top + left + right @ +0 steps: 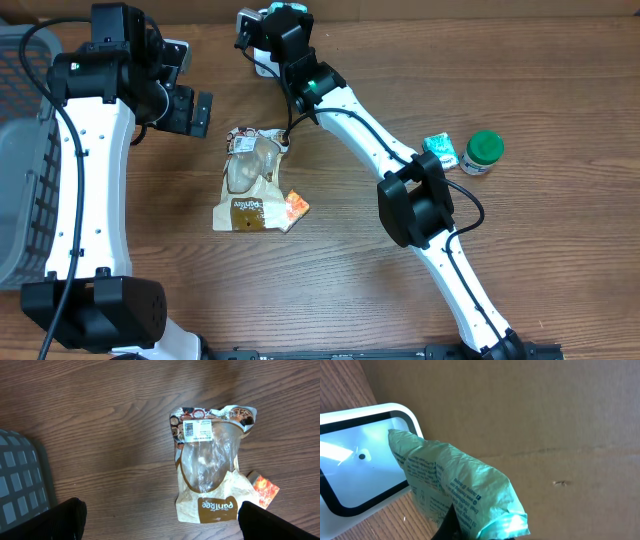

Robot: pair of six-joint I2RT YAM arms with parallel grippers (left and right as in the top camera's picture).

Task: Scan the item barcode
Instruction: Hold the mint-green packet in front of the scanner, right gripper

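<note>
One green packet (460, 490) in the right gripper (451, 527), at the scanner (360, 467).

Snack bag (207, 467), left wrist view: brown band (235, 510) at 6 o'clock end carries white brand word, roughly "pāniRee", letters uncertain. White sticker (197, 431) at 12 o'clock end of bag: barcode bars plus lines of fine print, too small to read. Green packet (455, 485), right wrist view: rows of dark blue print, blurred, illegible. Overhead view: no text legible.
</note>
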